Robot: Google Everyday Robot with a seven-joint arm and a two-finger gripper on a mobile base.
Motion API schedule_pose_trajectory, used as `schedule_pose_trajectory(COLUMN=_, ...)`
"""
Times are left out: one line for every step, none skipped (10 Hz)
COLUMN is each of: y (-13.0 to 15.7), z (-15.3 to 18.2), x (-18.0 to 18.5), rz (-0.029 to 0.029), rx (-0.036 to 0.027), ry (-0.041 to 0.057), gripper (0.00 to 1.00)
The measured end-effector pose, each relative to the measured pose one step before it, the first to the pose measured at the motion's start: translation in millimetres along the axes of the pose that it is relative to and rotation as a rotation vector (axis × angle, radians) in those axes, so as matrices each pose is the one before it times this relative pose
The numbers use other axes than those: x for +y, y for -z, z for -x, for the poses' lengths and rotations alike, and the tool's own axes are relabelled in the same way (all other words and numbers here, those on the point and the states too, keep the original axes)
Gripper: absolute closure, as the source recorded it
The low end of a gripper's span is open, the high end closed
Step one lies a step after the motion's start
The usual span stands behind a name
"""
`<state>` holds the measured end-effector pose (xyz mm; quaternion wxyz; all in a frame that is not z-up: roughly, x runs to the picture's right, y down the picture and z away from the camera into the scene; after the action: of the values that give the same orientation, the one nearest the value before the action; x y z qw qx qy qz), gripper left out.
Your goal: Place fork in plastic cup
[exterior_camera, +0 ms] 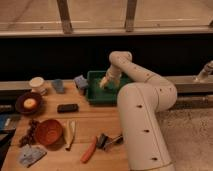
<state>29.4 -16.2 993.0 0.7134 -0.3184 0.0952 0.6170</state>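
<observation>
A grey-blue crumpled cloth point(29, 155) lies at the near left corner of the wooden table point(87, 120). Behind it sits a dark round plate point(19, 106) carrying a yellow-orange item point(30, 103), and behind that, at the back edge, a white cup point(36, 84). A dark lumpy cluster point(31, 133) touches an orange-brown bowl point(48, 131). Right of the white cup stands a small blue-grey cup point(58, 86), with a black rectangular block point(67, 107) nearer the camera. A yellow banana point(70, 135) lies just beside the bowl. A bluish object point(81, 81) rests against the left wall of the green tray point(95, 98). Near the front edge lie the orange carrot point(90, 149) and the black-handled tool point(109, 140). The white arm point(137, 72) bends down into the tray, and the gripper point(104, 83) hangs over its left half. The jaws are partly open. The fork cannot be made out at the gripper or in the tray.
</observation>
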Motion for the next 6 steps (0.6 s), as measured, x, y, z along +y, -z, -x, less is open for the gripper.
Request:
schedule_pose_trajectory(y=-0.3, z=0.32, x=0.89, rz=0.002, rx=0.00068, ry=0.00178, gripper=0.3)
schedule_pose_trajectory(y=-1.98, z=-0.57, x=0.32, rz=0.00356, rx=0.0045, ry=0.00057, gripper=0.3)
schedule_pose_trajectory(y=-1.5, z=0.42, x=-0.1, rz=0.00497, rx=0.00194, ry=0.00016, gripper=0.3)
schedule_pose_trajectory(y=-2.79, z=0.09, x=0.47, rz=0.00596, rx=0.00556, ry=0.00175, gripper=0.3)
schedule_pose_trajectory(y=-1.84, z=1.53, x=1.38, rz=0.00647, rx=0.00232, ry=0.00359, gripper=0.3)
schedule_pose_trajectory(y=-2.36, z=0.76, x=1.56, rz=0.00506, rx=0.00344, ry=0.0042, gripper=0.3)
